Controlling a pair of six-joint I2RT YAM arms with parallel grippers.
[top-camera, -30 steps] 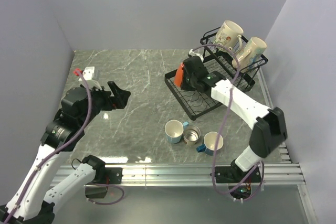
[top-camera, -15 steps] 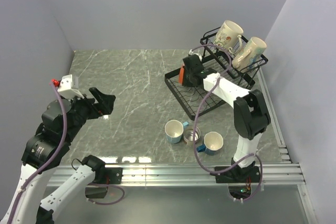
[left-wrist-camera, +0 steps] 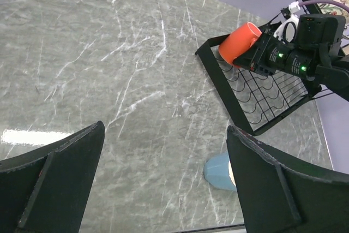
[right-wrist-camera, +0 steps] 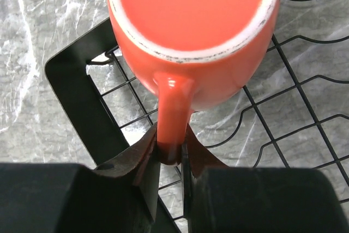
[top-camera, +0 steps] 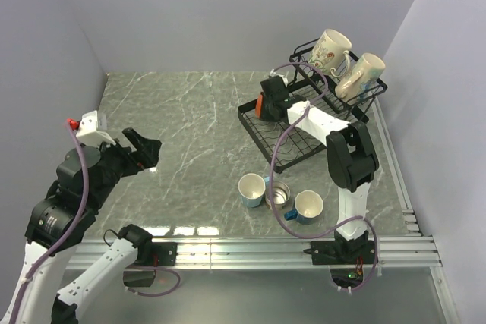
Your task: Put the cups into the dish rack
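My right gripper (right-wrist-camera: pixel 172 148) is shut on the handle of the orange mug (right-wrist-camera: pixel 191 20), holding it over the left corner of the dish rack's (right-wrist-camera: pixel 82 96) lower tray. From above, that gripper (top-camera: pixel 267 104) and the orange mug (top-camera: pixel 260 106) sit at the dish rack's (top-camera: pixel 298 149) far left corner. Two cream mugs (top-camera: pixel 330 49) (top-camera: pixel 363 72) lie in the upper basket. Two blue mugs (top-camera: pixel 251 190) (top-camera: pixel 307 206) and a steel cup (top-camera: pixel 278 196) stand on the table. My left gripper (top-camera: pixel 144 149) (left-wrist-camera: pixel 169 181) hangs open at the left, holding nothing.
A marble tabletop (top-camera: pixel 190 111) is walled at the left, back and right. The metal rail (top-camera: pixel 266 248) with the arm bases runs along the near edge. The right arm's purple cable (top-camera: pixel 300 73) loops over the rack.
The right gripper carried the orange mug a little farther back and left over the lower tray as its arm folded upright. The left arm pulled back toward the left, still open.
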